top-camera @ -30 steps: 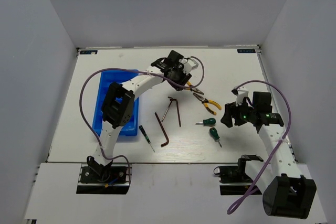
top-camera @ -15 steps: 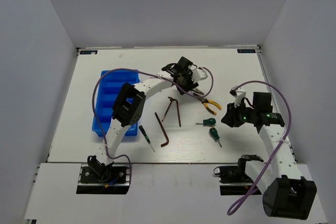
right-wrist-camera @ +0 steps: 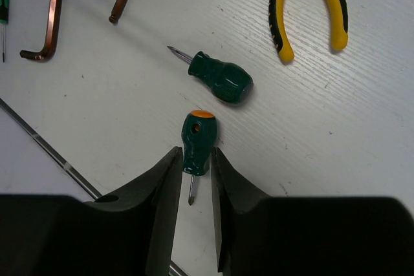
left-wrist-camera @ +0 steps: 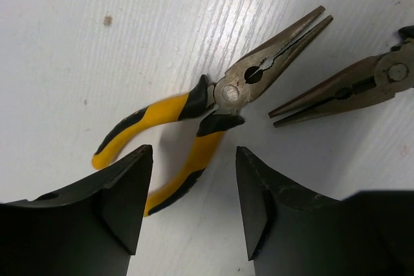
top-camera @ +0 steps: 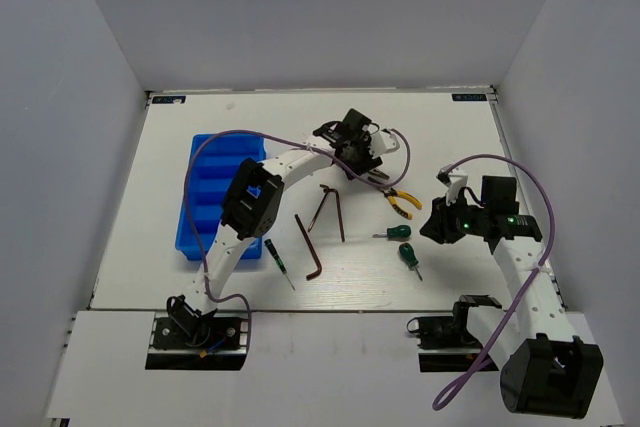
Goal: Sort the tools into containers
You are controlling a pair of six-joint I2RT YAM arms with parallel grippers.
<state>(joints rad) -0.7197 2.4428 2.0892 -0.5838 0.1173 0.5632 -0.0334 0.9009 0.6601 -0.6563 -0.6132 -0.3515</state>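
My left gripper (left-wrist-camera: 192, 154) hangs open just above the table (top-camera: 250, 117), nothing between its fingers. One yellow-handled pliers (left-wrist-camera: 213, 98) lies right ahead of it, a handle end beside the left finger (left-wrist-camera: 123, 192). The nose of a second pliers (left-wrist-camera: 349, 88) shows at the right. My right gripper (right-wrist-camera: 195, 153) is partly shut above a stubby green screwdriver (right-wrist-camera: 198, 137) with an orange cap, still lying on the table. The other stubby screwdriver (right-wrist-camera: 223, 81) lies just beyond. The blue tray (top-camera: 197, 197) sits at the left.
Two dark L-shaped hex keys (top-camera: 332, 209) (top-camera: 308, 245) lie mid-table. A thin green-handled screwdriver (top-camera: 275, 259) rests near the tray's front right corner. My left arm (top-camera: 255, 197) arches over the tray's right side. White walls close in the table.
My left gripper has dropped lower over the pliers, and its jaws have widened. My right gripper's jaws have narrowed above the stubby screwdriver.
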